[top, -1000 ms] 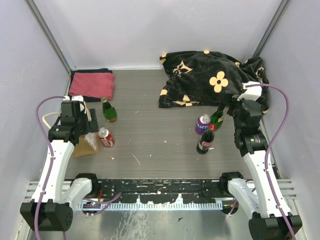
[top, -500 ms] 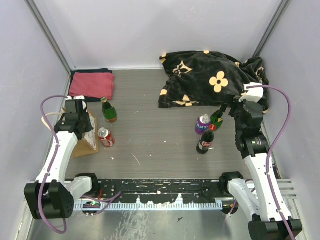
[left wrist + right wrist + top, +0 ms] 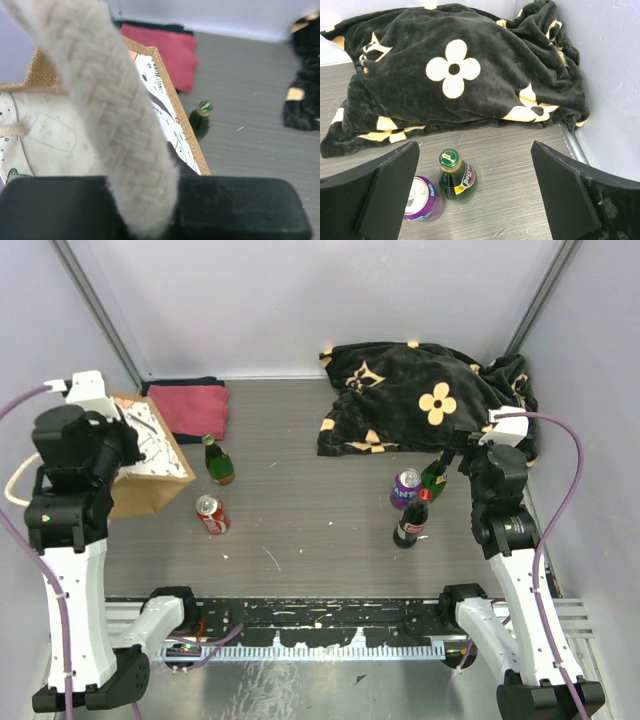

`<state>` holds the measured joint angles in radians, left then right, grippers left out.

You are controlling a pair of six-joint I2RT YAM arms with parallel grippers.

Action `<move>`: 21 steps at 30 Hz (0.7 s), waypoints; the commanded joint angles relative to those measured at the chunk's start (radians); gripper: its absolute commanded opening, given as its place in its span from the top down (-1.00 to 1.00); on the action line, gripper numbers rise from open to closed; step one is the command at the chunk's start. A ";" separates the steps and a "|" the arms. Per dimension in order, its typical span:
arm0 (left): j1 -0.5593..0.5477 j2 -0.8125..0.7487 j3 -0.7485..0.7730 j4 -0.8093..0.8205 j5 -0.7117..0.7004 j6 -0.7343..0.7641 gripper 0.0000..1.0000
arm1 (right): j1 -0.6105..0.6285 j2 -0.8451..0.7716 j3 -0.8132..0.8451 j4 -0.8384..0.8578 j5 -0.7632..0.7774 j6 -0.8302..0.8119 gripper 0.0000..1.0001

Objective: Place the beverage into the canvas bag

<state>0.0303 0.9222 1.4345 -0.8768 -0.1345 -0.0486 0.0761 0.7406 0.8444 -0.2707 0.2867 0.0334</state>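
Note:
The canvas bag (image 3: 150,455), tan burlap with a white printed face, hangs tilted at the left. My left gripper (image 3: 122,430) is raised and shut on its white rope handle (image 3: 115,125). In the left wrist view the rope runs between the pads of the left gripper (image 3: 145,200), and the bag (image 3: 50,135) hangs below. Beverages stand on the table: a green bottle (image 3: 218,462), a red can (image 3: 211,514), a purple can (image 3: 405,487), a green Perrier bottle (image 3: 434,478) and a cola bottle (image 3: 411,522). My right gripper (image 3: 474,150) is open above the Perrier bottle (image 3: 456,176) and the purple can (image 3: 420,199).
A folded red cloth (image 3: 185,408) lies at the back left, behind the bag. A black blanket with cream flowers (image 3: 425,400) fills the back right corner. Enclosure walls stand close on both sides.
My left gripper shut on the rope handle and rose, lifting the bag up and back so that it tilts. The right arm barely moved.

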 commanded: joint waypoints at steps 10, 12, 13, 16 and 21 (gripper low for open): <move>-0.084 0.247 0.406 -0.145 0.263 -0.207 1.00 | -0.004 -0.040 -0.006 0.041 0.000 0.023 -1.00; -0.137 0.273 0.428 -0.137 0.230 -0.169 1.00 | -0.004 -0.037 -0.004 0.041 -0.001 0.023 -1.00; -0.168 0.283 0.435 -0.126 0.210 -0.143 1.00 | -0.004 -0.035 -0.001 0.041 -0.001 0.024 -1.00; -0.293 0.318 0.460 -0.083 0.163 -0.072 1.00 | -0.004 -0.024 0.006 0.041 0.000 0.033 -1.00; -0.498 0.436 0.525 -0.072 0.067 0.032 1.00 | -0.004 -0.020 0.017 0.026 0.003 0.042 -1.00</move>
<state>-0.3477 1.2953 1.8961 -1.0084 0.0170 -0.1261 0.0761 0.7219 0.8330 -0.2710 0.2867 0.0593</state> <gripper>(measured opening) 0.114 0.999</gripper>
